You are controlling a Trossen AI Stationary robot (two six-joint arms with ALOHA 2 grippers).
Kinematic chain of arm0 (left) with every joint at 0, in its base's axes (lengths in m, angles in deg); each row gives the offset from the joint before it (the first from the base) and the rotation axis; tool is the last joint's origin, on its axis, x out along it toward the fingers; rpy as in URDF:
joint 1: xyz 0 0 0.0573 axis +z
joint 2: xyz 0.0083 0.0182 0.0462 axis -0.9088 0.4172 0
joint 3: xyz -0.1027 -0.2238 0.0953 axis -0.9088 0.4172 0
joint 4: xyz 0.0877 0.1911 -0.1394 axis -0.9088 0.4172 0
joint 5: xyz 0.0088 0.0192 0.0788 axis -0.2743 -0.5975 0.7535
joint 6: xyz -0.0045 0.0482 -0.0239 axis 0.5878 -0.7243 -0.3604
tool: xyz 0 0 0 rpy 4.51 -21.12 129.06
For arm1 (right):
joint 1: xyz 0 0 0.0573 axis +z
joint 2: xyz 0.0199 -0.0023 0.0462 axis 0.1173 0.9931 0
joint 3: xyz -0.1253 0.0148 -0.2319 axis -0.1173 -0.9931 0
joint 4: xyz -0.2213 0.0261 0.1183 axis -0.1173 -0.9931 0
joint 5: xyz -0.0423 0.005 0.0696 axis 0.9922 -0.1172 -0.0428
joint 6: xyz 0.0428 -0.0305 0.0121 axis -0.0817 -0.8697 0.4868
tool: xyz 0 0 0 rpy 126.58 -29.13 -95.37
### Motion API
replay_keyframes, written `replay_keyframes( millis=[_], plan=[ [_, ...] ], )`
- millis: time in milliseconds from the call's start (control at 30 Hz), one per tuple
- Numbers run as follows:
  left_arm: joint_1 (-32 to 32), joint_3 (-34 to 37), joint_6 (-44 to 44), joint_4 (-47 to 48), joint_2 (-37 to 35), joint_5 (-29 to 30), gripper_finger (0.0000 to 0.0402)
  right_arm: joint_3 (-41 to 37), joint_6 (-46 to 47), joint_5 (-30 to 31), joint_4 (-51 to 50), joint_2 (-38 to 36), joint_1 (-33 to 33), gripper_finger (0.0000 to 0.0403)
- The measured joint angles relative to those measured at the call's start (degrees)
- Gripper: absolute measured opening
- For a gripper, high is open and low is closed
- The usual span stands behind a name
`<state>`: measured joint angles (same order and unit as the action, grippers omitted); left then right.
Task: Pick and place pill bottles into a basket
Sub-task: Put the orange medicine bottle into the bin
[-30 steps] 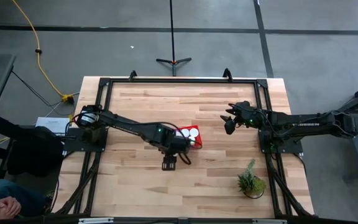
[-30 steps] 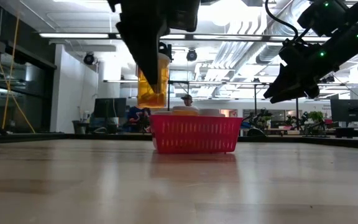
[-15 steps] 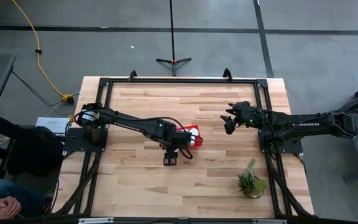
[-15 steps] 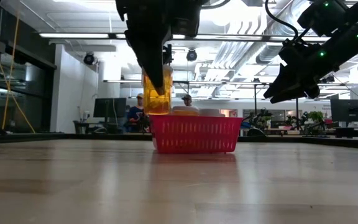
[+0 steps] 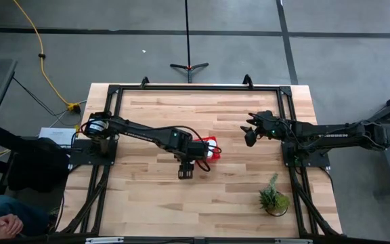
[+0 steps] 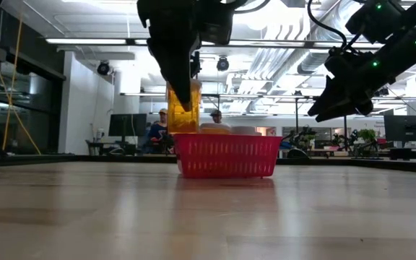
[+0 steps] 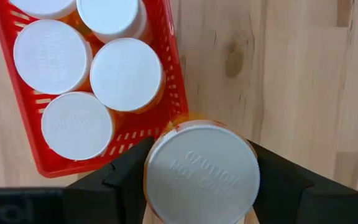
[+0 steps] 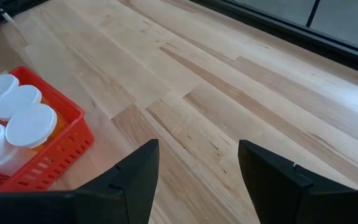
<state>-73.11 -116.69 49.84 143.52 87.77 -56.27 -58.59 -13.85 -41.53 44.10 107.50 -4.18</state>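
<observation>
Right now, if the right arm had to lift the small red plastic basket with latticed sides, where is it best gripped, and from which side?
Probably the red plastic basket's rim on the wall facing the right gripper, coming from above. The white-capped orange pill bottles fill the inside, but the thin upright wall suits a pinch, and that side seems free; the left gripper holds a bottle at the other edge.

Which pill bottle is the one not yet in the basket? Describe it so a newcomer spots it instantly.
Find the red basket mid-table. At its corner the left pincer grips one pill bottle, held up off the table. Unlike the other bottles, it lies outside the basket wall.
</observation>
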Motion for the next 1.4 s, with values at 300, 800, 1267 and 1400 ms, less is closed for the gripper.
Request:
replay_keyframes(
  millis=[300, 800, 1267, 1400],
  plan=[
    [0.0, 0.0, 0.02, 0.32, 0.0, -1.18, 0.0243, 0.0, 0.13, -0.2, -0.06, 0.0, 0.02, 0.0211],
    [2.03, -0.48, -1.49, 1.21, 0.0, -1.92, 0.0243, 0.0, 0.13, -0.22, -0.04, 0.0, 0.0, 0.0211],
    [4.73, -4.57, -6.08, 1.95, -0.11, -2.49, 0.0249, 0.0, 0.09, -0.21, -0.63, 0.0, 0.01, 0.0211],
    [4.76, -4.57, -6.1, 2.28, -0.11, -2.5, 0.0243, 0.0, 0.09, -0.21, -1.33, 0.0, 0.0, 0.0211]
  ],
)
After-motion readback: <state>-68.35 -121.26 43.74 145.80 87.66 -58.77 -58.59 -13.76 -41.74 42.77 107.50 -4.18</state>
